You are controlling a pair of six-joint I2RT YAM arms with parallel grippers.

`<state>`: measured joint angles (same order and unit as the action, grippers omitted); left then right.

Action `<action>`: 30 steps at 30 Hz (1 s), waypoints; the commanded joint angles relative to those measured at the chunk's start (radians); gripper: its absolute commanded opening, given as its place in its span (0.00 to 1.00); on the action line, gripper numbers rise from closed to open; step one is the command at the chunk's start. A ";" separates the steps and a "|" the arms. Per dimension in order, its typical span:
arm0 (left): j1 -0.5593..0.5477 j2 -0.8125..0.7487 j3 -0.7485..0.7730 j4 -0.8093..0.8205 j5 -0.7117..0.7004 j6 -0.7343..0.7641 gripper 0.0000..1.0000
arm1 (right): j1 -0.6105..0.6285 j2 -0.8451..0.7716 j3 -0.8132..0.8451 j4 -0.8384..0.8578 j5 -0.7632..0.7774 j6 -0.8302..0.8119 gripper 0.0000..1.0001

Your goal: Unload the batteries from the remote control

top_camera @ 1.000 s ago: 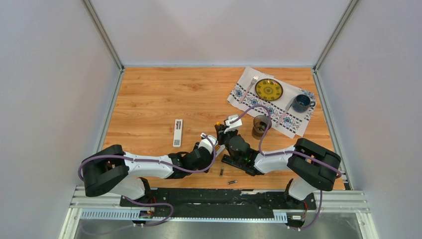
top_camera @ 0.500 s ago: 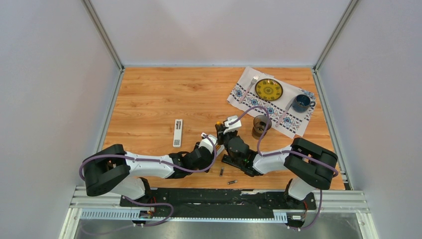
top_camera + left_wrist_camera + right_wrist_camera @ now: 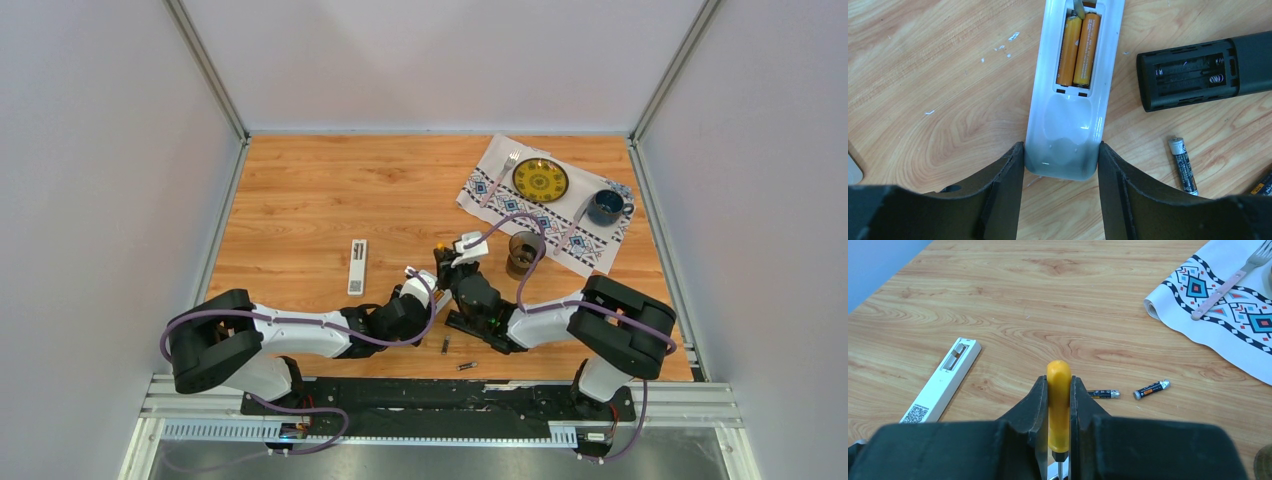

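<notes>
**Top external view.** The left arm and right arm meet at the near middle of the table. A second white remote lies apart to their left, and loose batteries lie near the table's front edge.

**Left wrist view.** The white remote lies back up, its near end clamped between the left jaws. Two orange batteries sit side by side in its open bay. They are straight ahead of those jaws, with their long axes running away along the remote. A screwdriver tip sits at their far end. The black remote, its bay empty, lies just right.

**Right wrist view.** The right jaws, set narrow, grip the yellow screwdriver. We judge the right arm the nearer worker, while the left only steadies the remote.
</notes>
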<state>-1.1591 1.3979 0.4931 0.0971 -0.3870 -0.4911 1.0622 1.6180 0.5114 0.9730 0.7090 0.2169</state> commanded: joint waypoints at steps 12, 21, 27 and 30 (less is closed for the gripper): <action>-0.002 0.055 -0.033 -0.100 0.096 -0.035 0.00 | -0.152 0.016 -0.109 -0.045 -0.434 0.349 0.00; -0.002 0.078 -0.019 -0.102 0.100 -0.029 0.00 | -0.251 0.023 -0.120 0.064 -0.770 0.441 0.00; -0.004 0.085 -0.013 -0.103 0.100 -0.027 0.00 | -0.269 -0.021 -0.128 0.064 -0.867 0.466 0.00; -0.002 0.085 -0.014 -0.103 0.099 -0.027 0.00 | -0.289 -0.040 -0.139 0.082 -0.911 0.498 0.00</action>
<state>-1.1591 1.4128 0.5056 0.0826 -0.3882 -0.4881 0.7452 1.6054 0.4103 1.0904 0.0628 0.5533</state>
